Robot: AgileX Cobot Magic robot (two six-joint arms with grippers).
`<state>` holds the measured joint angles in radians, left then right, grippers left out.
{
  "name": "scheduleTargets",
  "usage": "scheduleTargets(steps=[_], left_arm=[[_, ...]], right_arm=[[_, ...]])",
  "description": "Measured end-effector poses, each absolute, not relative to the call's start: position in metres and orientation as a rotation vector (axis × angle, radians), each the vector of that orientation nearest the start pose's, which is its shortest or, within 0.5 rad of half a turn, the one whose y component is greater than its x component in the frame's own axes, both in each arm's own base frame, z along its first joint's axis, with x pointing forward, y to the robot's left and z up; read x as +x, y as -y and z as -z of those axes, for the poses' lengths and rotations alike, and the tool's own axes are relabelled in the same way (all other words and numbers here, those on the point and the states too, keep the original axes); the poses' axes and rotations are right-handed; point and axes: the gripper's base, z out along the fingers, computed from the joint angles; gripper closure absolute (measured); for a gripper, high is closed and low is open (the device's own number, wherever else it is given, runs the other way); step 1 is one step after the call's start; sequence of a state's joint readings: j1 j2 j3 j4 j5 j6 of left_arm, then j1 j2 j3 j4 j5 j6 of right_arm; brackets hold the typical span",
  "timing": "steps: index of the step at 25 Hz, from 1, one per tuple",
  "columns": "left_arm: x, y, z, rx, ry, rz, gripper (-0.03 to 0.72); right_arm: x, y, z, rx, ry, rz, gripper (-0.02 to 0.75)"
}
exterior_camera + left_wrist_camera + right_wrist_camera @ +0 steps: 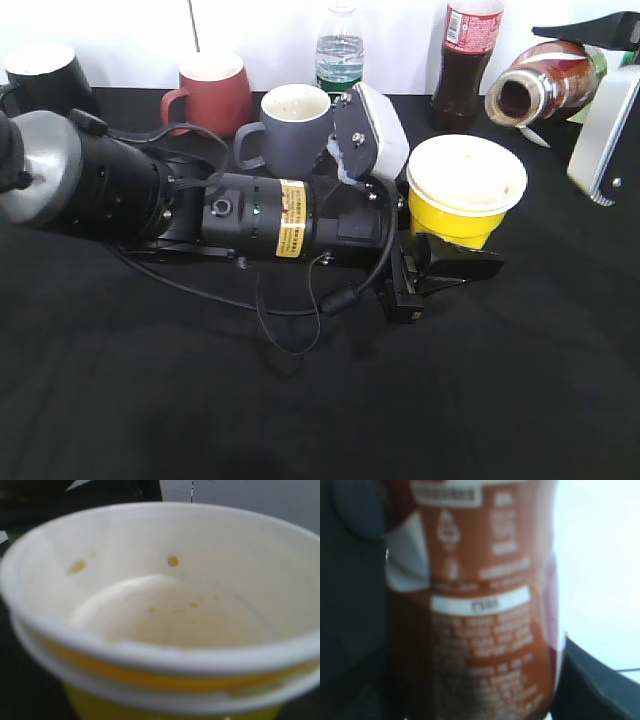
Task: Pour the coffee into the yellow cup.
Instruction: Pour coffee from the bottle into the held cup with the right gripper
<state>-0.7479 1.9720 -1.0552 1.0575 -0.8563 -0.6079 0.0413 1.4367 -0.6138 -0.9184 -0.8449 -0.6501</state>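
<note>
The yellow cup [465, 190] is upright between the fingers of my left gripper [445, 265], which is shut on its lower wall. In the left wrist view the cup [165, 615] fills the frame; its white inside holds only a few brownish drops. My right gripper [588, 40] is shut on the coffee bottle [545, 88] and holds it tipped on its side at the upper right, open mouth pointing left, above and right of the cup. The right wrist view shows the bottle's orange label [475, 630] close up, with a dark finger [592, 682] beside it.
Behind the cup, from left to right, stand a black mug [45, 75], a red mug [212, 92], a grey mug [295, 130], a water bottle [340, 45] and a cola bottle [468, 60]. My left arm lies across the black tabletop [300, 400].
</note>
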Motion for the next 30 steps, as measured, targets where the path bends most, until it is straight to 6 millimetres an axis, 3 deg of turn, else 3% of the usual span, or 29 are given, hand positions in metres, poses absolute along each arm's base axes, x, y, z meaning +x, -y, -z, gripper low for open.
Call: scheduleTargets(steps=[9,30], left_arm=[[0.2500,0.3135,-0.1765,1.338,-1.390,1.009,0.246],[0.2497,0.3136,-0.1768,1.338,-1.386,1.013,0.246]], right_arm=[[0.2738,-0.0623,-0.2493,-1.421,-0.892,0.565,0.199],[0.2732,-0.0633,-0.2514,-1.451,-0.809,0.631,0.200]])
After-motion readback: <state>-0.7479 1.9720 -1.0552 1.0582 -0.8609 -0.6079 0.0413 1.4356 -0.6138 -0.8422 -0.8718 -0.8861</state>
